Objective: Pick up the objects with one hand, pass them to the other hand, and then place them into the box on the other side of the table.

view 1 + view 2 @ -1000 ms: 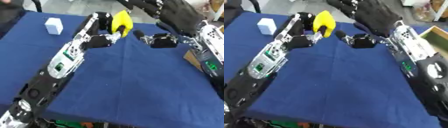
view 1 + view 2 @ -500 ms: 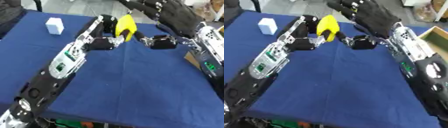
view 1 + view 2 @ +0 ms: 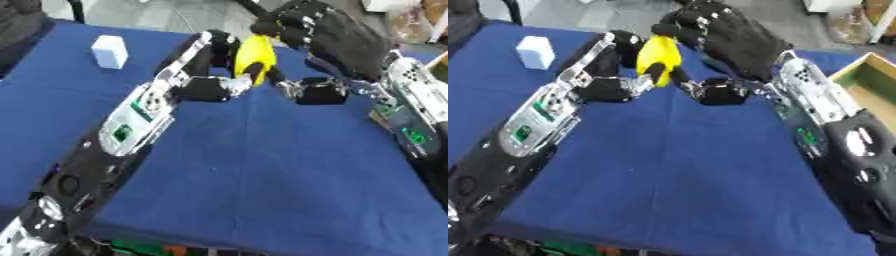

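A yellow, rounded object (image 3: 254, 54) is held upright above the far middle of the blue table (image 3: 262, 170). My left hand (image 3: 210, 89) reaches in from the lower left, its fingers curled round the object's lower part. My right hand (image 3: 732, 35) comes in from the right, its dark fingers spread just above and behind the object's top and its thumb (image 3: 715, 92) low beside it. I cannot tell whether the right hand touches the object. A wooden box (image 3: 868, 80) stands at the table's right edge.
A small white block (image 3: 109, 51) sits on the far left of the table. Both forearms slant across the table's left and right sides. The near middle of the cloth is bare blue.
My left hand has carried the yellow object a little to the right, towards the right hand. The right hand's fingers now stand closer over its top.
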`<state>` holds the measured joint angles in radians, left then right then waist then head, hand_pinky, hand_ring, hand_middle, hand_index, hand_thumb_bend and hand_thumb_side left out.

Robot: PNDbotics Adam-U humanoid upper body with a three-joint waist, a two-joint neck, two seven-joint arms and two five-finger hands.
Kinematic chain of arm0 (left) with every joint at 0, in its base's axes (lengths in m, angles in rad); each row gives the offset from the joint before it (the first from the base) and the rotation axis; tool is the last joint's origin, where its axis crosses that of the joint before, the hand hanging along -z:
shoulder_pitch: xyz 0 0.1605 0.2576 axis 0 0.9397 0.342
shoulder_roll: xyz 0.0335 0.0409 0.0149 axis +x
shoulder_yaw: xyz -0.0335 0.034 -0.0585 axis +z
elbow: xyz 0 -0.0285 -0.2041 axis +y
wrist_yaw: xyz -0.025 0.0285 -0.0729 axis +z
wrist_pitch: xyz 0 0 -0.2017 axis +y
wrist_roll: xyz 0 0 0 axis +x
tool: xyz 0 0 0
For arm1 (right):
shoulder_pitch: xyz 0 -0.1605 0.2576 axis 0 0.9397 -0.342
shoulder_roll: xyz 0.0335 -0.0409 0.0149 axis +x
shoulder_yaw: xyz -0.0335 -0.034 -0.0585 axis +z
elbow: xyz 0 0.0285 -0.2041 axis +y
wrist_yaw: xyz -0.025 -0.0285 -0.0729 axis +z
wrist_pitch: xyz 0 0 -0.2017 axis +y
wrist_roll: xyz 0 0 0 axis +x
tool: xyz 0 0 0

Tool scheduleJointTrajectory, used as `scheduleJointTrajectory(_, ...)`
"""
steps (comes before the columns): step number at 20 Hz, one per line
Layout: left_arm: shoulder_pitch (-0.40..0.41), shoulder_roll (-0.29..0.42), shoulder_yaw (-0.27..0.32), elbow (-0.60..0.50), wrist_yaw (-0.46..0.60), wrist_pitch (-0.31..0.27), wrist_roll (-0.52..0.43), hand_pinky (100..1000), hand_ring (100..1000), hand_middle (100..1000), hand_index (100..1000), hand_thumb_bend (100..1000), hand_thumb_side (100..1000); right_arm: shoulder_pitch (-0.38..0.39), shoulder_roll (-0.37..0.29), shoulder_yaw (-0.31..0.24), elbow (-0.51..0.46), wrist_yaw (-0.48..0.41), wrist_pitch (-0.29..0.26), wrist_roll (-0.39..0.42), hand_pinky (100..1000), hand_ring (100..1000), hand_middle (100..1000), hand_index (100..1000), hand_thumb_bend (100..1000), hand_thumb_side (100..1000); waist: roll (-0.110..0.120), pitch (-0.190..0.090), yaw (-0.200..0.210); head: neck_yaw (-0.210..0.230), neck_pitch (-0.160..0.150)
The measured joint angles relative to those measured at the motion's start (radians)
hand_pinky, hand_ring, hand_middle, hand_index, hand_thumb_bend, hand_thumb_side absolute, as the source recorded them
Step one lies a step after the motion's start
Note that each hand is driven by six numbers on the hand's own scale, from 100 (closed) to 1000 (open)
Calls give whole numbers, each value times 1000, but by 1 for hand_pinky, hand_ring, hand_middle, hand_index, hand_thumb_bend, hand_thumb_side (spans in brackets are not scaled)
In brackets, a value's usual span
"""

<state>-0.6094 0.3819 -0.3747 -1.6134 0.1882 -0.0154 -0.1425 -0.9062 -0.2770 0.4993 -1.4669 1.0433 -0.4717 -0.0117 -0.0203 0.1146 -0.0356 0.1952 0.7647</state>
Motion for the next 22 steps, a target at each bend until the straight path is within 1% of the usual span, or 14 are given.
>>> scheduleJointTrajectory(1, 0, 0, -2, -1, -1, -1, -10, 430, 354, 354, 389, 170, 100, 0, 0, 0, 0, -4, -5, 4, 872, 846, 830, 856, 100, 341, 0, 0, 0, 1, 0)
scheduleJointTrajectory(5, 0, 6, -5, -6, -3, -5, -42, 437, 359, 360, 395, 174, 100, 0, 0, 0, 0, -28, -20, 6, 877, 844, 826, 735, 100, 291, 0, 0, 0, 2, 0)
scheduleJointTrajectory(8, 0, 7, -5, -6, -3, -7, -56, 440, 361, 364, 398, 176, 100, 0, 2, 1, 1, -59, -30, -8, 880, 838, 816, 585, 100, 228, 0, 0, 0, 3, 0)
scheduleJointTrajectory(9, 0, 7, -5, -6, -3, -8, -60, 440, 362, 364, 398, 177, 100, 0, 3, 1, 4, -73, -33, -14, 880, 837, 814, 562, 100, 225, 0, 0, 0, 4, 0)
scheduleJointTrajectory(11, 0, 7, -5, -6, -3, -9, -64, 446, 366, 369, 403, 183, 100, 1, 4, 1, 12, -97, -35, -30, 882, 830, 803, 435, 100, 186, 0, 0, 0, 5, 0)
scheduleJointTrajectory(13, -1, 7, -5, -6, -3, -10, -68, 449, 368, 371, 405, 186, 100, 1, 7, 1, 17, -119, -34, -47, 882, 824, 797, 384, 100, 162, 0, 0, 0, 5, 0)
scheduleJointTrajectory(14, -1, 7, -5, -7, -3, -10, -69, 454, 373, 378, 411, 194, 100, 1, 8, 1, 20, -128, -33, -55, 881, 817, 787, 359, 100, 130, 0, 0, 0, 5, 0)
scheduleJointTrajectory(17, -3, 7, -5, -7, -3, -12, -71, 463, 384, 395, 427, 209, 100, 1, 9, 5, 31, -155, -28, -81, 881, 809, 778, 334, 100, 100, 0, 0, 1, 5, 0)
scheduleJointTrajectory(18, -3, 7, -4, -7, -3, -12, -71, 475, 400, 417, 451, 244, 100, 2, 10, 6, 35, -164, -27, -89, 882, 804, 771, 314, 100, 100, 0, 0, 1, 6, 0)
scheduleJointTrajectory(19, -4, 7, -4, -7, -3, -12, -71, 475, 400, 417, 451, 244, 100, 2, 10, 6, 40, -173, -26, -96, 882, 804, 771, 314, 100, 100, 0, 0, 1, 6, 0)
scheduleJointTrajectory(20, -4, 7, -4, -8, -3, -13, -71, 495, 428, 448, 484, 309, 100, 4, 10, 6, 45, -181, -25, -103, 883, 801, 769, 305, 100, 100, 0, 0, 2, 6, 0)
scheduleJointTrajectory(21, -4, 8, -4, -10, -2, -14, -72, 504, 440, 460, 499, 350, 100, 6, 10, 5, 50, -188, -24, -110, 883, 800, 769, 303, 100, 100, 0, 0, 2, 6, 0)
scheduleJointTrajectory(22, -3, 8, -4, -13, -2, -15, -73, 532, 474, 497, 544, 482, 106, 7, 10, 3, 55, -195, -23, -115, 885, 799, 769, 299, 100, 100, 0, 0, 2, 6, 0)
